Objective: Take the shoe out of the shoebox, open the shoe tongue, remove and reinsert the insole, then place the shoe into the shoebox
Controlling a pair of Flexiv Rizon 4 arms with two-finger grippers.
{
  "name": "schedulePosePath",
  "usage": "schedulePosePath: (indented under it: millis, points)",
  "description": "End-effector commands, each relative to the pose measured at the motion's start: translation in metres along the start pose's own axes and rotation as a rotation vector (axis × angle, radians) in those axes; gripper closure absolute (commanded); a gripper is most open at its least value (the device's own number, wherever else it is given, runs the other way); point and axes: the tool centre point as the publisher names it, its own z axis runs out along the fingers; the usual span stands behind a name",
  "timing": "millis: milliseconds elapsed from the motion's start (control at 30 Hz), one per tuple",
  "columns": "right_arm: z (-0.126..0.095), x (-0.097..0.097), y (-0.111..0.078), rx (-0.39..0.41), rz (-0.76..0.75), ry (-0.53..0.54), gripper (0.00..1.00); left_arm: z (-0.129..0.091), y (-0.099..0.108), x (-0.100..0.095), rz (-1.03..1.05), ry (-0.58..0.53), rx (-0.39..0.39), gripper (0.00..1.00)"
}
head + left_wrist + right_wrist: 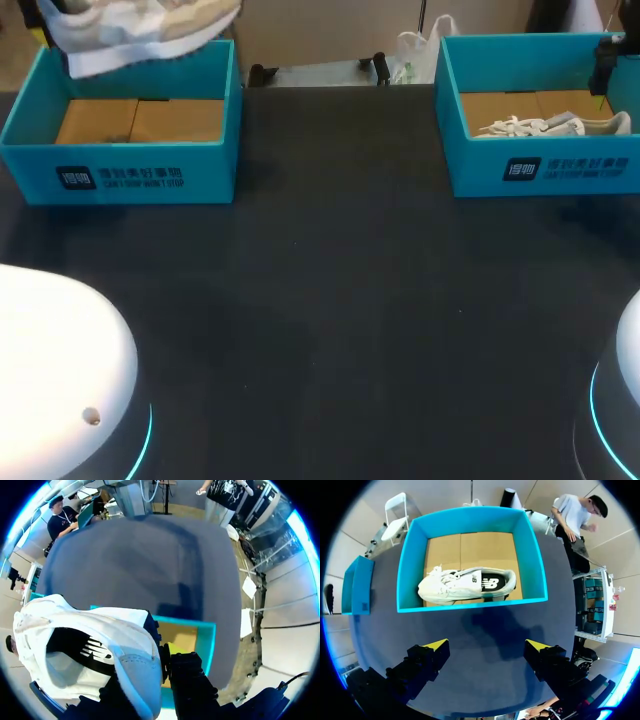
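Above the left shoebox [120,168], the left tool [163,653] grips a white shoe [107,632].

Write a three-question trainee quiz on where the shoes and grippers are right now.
1. True or false: a shoe lies inside the left shoebox.
2. Pick one. The right gripper is: A) shut on a shoe; B) open, above the table short of the right shoebox; C) down inside a box.
3. Fill in: the lifted shoe is held by the ___ gripper.

Key: 1 false, its cardboard floor is bare; 2 B; 3 left, the left gripper.
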Motion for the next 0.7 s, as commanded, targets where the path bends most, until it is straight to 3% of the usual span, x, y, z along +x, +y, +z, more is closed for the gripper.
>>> schedulePosePath:
  millis: [33,100,267,700]
  points:
    - [0.0,0.0,-0.001,-0.002,0.001,-0.001,0.0,0.019,-0.103,-0.013,-0.02,0.012,-0.443,1.0]
    - [0.0,0.0,-0.001,-0.002,0.001,-0.001,0.0,0.025,-0.11,-0.019,-0.031,0.025,-0.476,1.0]
    - [0.0,0.0,-0.001,-0.002,0.001,-0.001,0.0,0.035,-0.125,-0.03,-0.03,0.017,-0.445,1.0]
    - [0.0,0.0,-0.001,-0.002,0.001,-0.001,0.0,0.077,-0.157,-0.064,-0.002,0.048,-0.478,1.0]
